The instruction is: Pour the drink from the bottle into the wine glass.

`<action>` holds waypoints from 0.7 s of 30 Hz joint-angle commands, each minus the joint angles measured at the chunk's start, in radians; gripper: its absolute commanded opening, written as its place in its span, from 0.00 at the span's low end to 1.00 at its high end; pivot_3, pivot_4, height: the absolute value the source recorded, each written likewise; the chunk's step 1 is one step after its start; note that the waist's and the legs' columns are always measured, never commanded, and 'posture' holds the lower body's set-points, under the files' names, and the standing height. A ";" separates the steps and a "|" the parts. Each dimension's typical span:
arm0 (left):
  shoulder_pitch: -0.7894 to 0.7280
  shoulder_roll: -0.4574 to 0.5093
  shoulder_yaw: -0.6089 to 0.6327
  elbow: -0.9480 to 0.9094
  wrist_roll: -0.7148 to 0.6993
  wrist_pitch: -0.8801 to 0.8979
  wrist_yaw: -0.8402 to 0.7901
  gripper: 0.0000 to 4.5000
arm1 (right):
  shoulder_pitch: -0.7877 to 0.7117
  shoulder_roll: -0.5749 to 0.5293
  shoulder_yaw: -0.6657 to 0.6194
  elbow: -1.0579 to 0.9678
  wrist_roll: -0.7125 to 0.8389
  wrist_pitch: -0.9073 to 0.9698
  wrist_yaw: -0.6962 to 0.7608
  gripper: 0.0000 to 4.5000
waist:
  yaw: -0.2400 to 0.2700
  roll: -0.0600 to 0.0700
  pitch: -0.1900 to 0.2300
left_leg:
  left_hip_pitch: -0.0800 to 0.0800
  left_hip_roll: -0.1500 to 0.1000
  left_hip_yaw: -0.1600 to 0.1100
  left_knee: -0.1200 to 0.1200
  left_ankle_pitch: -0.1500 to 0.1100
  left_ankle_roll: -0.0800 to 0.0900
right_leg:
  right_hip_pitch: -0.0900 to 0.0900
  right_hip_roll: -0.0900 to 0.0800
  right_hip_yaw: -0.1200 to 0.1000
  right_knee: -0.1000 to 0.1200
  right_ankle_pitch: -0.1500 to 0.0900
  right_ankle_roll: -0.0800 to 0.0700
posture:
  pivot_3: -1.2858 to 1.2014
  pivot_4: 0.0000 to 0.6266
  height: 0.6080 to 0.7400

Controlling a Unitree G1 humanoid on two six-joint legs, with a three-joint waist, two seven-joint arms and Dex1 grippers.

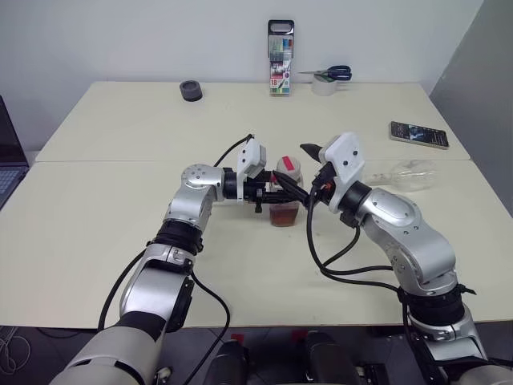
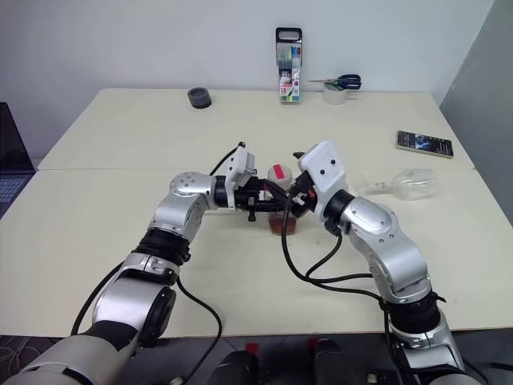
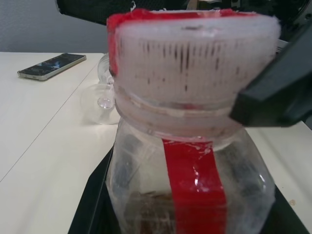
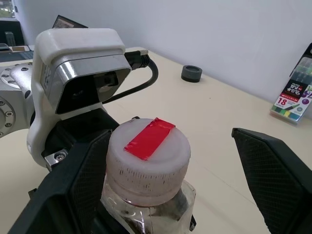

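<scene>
Near the front of the pale table (image 1: 96,233) the two arms meet over the bottle (image 1: 285,200). It stands upright in the middle of the table, its cap (image 4: 148,158) on, a red tape strip across the top and down the front. The drink (image 1: 284,215) fills only the lower part of it, reddish-brown through the clear wall. The left gripper (image 1: 276,195) comes in level from the left and is clamped tight on the bottle's body just under the neck. The right gripper (image 4: 170,180) reaches in from the right at cap height, its two black fingers (image 4: 273,175) spread wide, one on either side of the cap; one sits close against it, the other well apart.

Just beyond, to the right, the wine glass (image 1: 405,176) lies on its side on the table, foot toward the bottle. Further right a phone (image 1: 418,134) lies flat. Along the far edge sit a small dark ring (image 1: 191,90), a pack of coloured pens (image 1: 280,58) standing upright, and scissors (image 1: 330,74) resting on a tape roll (image 1: 324,87).
</scene>
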 commanded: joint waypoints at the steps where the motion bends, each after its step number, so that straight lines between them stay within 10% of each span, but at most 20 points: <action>1: -0.026 0.009 0.015 -0.030 -0.016 -0.012 -0.015 0.38 | -0.001 0.001 -0.048 -0.039 0.012 -0.004 -0.010 0.93 | 0.000 0.000 0.000 | 0.000 0.000 0.000 0.000 0.000 0.000 | 0.000 0.000 0.000 0.000 0.000 0.000 | 0.52 0.24 1.00; 21: -0.010 0.017 0.010 -0.041 -0.006 -0.017 -0.025 0.38 | 0.041 -0.013 -0.111 -0.098 0.097 0.083 -0.016 0.93 | 0.000 0.000 0.000 | 0.000 0.000 0.000 0.000 0.000 0.000 | 0.000 0.000 0.000 0.000 0.000 0.000 | 0.52 0.24 1.00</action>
